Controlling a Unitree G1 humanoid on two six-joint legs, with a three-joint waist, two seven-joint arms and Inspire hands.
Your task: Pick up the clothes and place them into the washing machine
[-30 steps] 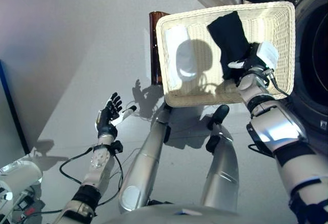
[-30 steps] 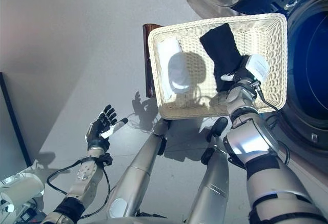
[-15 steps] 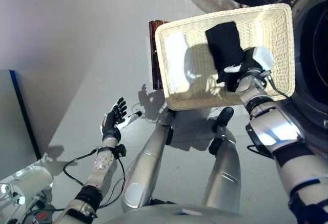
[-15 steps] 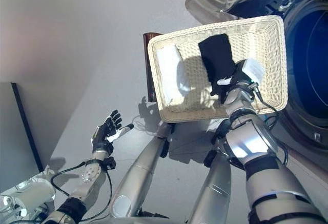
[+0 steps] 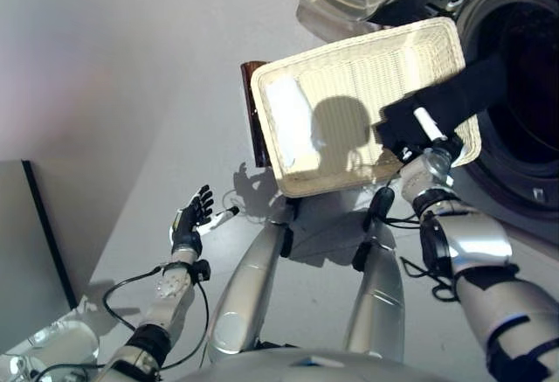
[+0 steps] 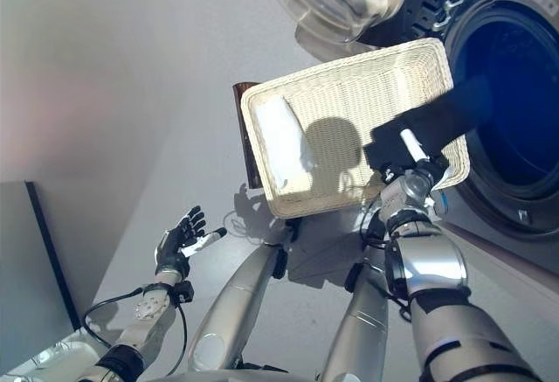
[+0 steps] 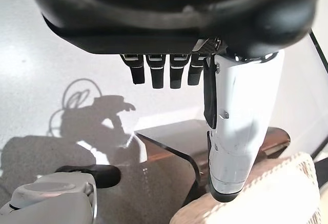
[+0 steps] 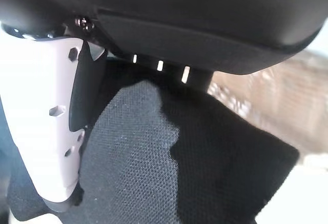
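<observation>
Right hand (image 5: 417, 142) clamped on a soft, light black cloth (image 5: 454, 102) by one bunched end, the rest stretching limply toward the washing machine (image 5: 524, 93); left hand (image 5: 190, 221) open.

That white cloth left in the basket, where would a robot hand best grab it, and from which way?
The white cloth lies flat along the basket's left end, close to the wall. Probably best to come straight down from above and pinch the edge facing the basket's open middle, where fingers have room. The right hand already holds the black garment; the left hand is free.
</observation>
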